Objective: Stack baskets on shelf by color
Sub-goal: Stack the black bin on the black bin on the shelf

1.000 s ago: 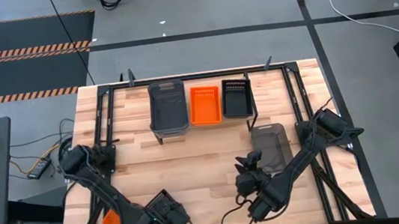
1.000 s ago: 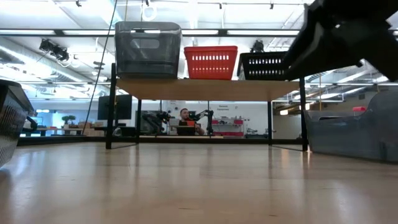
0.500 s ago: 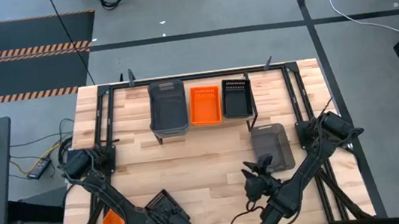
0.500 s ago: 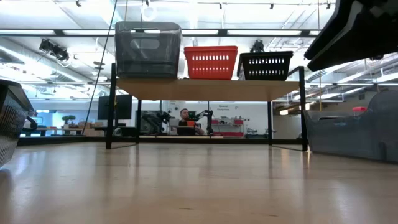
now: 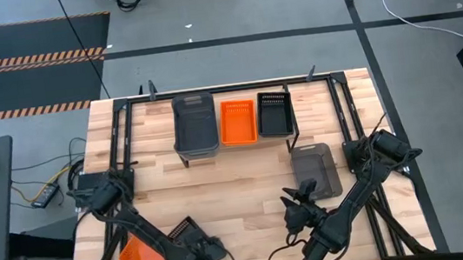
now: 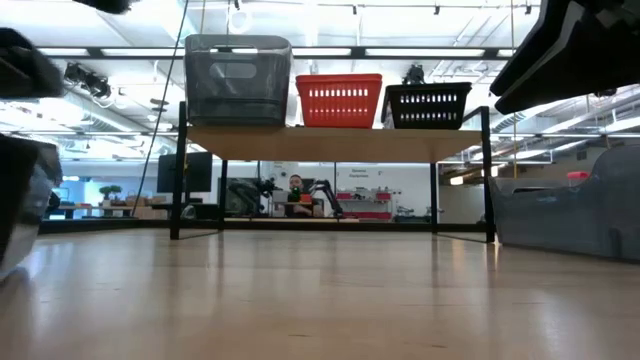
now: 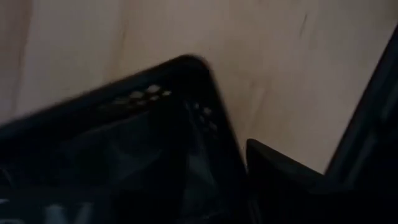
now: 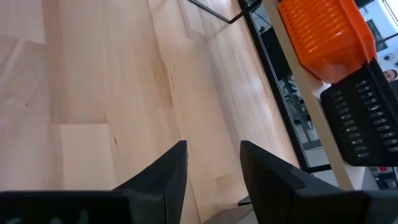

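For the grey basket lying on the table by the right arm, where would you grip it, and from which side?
Take the grey basket by its near short rim, coming from above: it sits upright, mouth open, its long side running away from the right claw, which has nothing between its fingers.

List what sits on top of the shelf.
On the shelf stand three baskets in a row: a grey basket, an orange basket and a black basket. Whether more are nested inside each cannot be seen.
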Available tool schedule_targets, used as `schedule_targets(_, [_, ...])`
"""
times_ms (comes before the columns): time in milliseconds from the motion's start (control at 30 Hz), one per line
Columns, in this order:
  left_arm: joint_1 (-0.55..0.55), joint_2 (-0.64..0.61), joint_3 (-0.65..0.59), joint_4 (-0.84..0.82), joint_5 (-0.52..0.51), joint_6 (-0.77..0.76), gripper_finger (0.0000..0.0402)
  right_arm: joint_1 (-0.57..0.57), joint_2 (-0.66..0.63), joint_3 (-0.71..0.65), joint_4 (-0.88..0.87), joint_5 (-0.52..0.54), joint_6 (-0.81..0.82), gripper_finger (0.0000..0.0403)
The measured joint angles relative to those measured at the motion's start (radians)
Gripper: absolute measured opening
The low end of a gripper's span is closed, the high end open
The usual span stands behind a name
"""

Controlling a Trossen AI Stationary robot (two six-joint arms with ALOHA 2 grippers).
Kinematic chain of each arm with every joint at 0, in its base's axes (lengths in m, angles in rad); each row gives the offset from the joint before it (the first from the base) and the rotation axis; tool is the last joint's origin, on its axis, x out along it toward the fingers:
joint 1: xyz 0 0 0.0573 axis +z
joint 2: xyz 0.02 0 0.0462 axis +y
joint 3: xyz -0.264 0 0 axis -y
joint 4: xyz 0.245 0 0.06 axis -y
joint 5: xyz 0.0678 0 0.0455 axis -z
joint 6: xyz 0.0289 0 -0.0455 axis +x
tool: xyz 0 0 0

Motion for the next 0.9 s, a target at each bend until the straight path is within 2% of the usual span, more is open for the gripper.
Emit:
schedule_targets(100, [0.016, 0.002, 0.0, -0.02, 0.0, 0.097, 0.0131, 0.0, 0.0, 0.0, -0.007, 0.0, 0.0, 0.0155])
schedule_targets(300, [0.069, 0.002, 0.0, -0.057, -0.005, 0.262, 0.0015, 0.0, 0.0, 0.0, -0.018, 0.0, 0.007, 0.0155])
schedule_targets(533, [0.162, 0.001, 0.0, -0.048, -0.075, 0.439, 0.0007, 0.001, 0.0, 0.0, -0.017, 0.0, 0.008, 0.0155])
schedule_targets(633, [0.204, 0.002, 0.0, 0.003, -0.1, 0.545, 0.0006, 0.005, 0.0, 0.0, -0.017, 0.0, 0.008, 0.0155])
schedule_targets(767, [0.235, 0.001, 0.0, 0.118, -0.092, 0.739, 0.0006, 0.014, 0.0, 0.003, -0.022, -0.004, 0.007, 0.0155])
schedule_targets(900, [0.228, 0.001, 0.0, 0.138, -0.064, 0.926, 0.0006, 0.03, 0.0, 0.022, -0.039, -0.004, 0.008, 0.0155])
